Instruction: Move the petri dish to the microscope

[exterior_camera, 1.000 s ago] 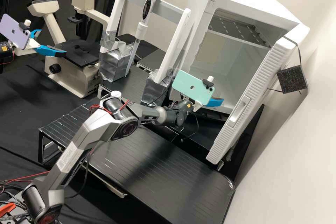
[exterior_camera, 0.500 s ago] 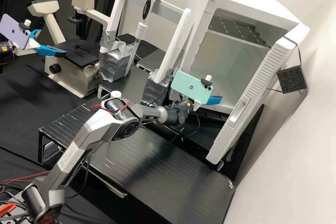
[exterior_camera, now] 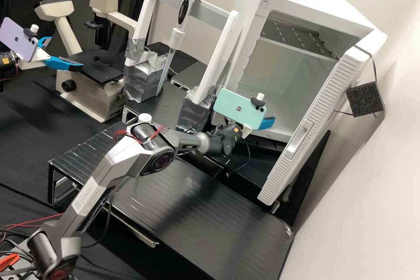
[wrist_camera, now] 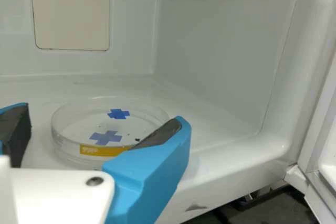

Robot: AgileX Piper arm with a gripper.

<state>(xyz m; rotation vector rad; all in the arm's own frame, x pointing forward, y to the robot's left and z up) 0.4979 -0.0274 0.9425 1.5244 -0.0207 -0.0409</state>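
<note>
In the high view my gripper [exterior_camera: 267, 123] is at the mouth of the white cabinet, partly covered by the mint-green phone. The wrist view has the gripper [wrist_camera: 102, 116] open, its blue fingers with dark pads spread wide. A clear round petri dish [wrist_camera: 64, 142] with a yellow label and blue cross marks lies flat on the cabinet floor. One finger overlaps the dish's near edge in that view, while a gap separates the other from it; contact cannot be told. The beige microscope [exterior_camera: 89, 98], with its black stage, stands at the far left of the high view.
The cabinet [exterior_camera: 321, 6] has its ribbed door [exterior_camera: 306, 140] swung open beside the arm. A white rack [exterior_camera: 195, 2] holding a pipette [exterior_camera: 177, 33] stands between cabinet and microscope. A second arm's blue finger [exterior_camera: 64, 63] is near the microscope stage.
In the high view my gripper and its phone have shifted slightly up and left, by the cabinet opening. The second arm has kept still.
</note>
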